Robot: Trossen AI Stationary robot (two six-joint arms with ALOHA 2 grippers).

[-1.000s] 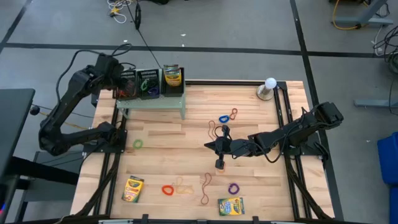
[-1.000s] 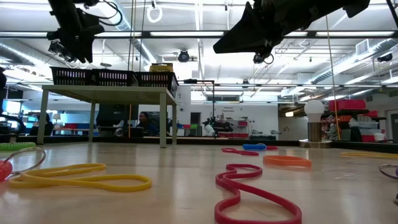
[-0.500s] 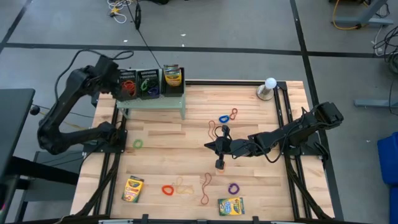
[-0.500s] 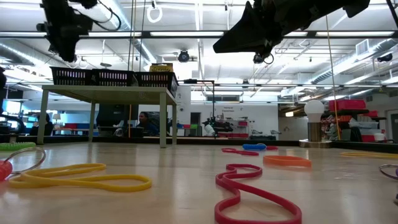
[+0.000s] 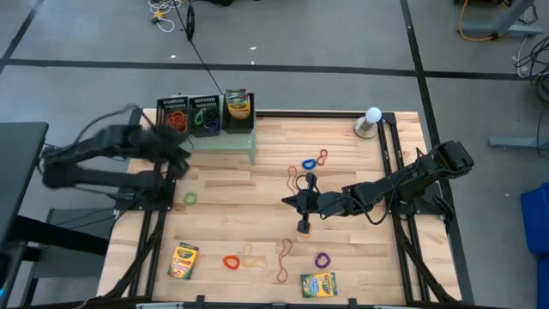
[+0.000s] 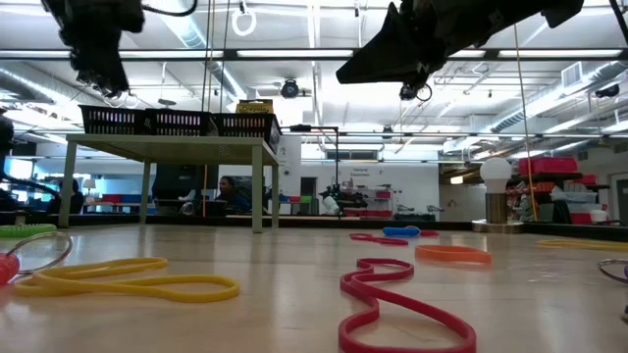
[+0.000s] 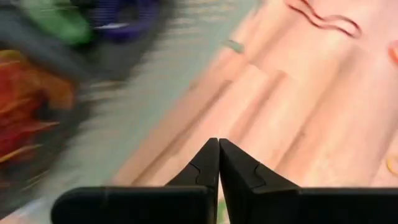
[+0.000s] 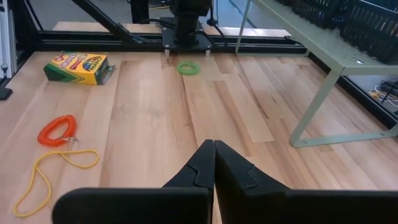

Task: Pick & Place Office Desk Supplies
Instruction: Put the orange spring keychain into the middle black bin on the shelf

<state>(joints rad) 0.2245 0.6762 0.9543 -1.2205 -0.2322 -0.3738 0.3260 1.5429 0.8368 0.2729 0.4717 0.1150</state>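
Gripper on my left arm [image 7: 218, 163] has its two fingers pressed together with nothing between them; in the overhead view that arm is smeared into a blur beside the pale green stand [image 5: 214, 142], so its exact pose is hard to read, and its wrist picture is blurred too. Three black mesh trays [image 5: 206, 114] sit in a row on the stand: one with red and orange rubber bands [image 5: 176, 116], the middle with green and purple ones, and the last with a crayon box [image 5: 238, 106] standing in it. My right gripper [image 8: 214, 163] hangs over the middle of the wooden table [image 5: 360, 262], its fingers closed on nothing. Loose bands lie scattered: a green one [image 5: 190, 198] near the left edge, a blue one [image 5: 309, 163] and a red one beside it, a purple one [image 5: 322, 258], and a red coil [image 5: 231, 262] touching a tangle of yellow. Two more crayon boxes [image 5: 184, 261] lie flat near the front. A white globe [image 5: 371, 116] stands at the far right corner. From table height the bands in the trays are hidden behind the mesh.
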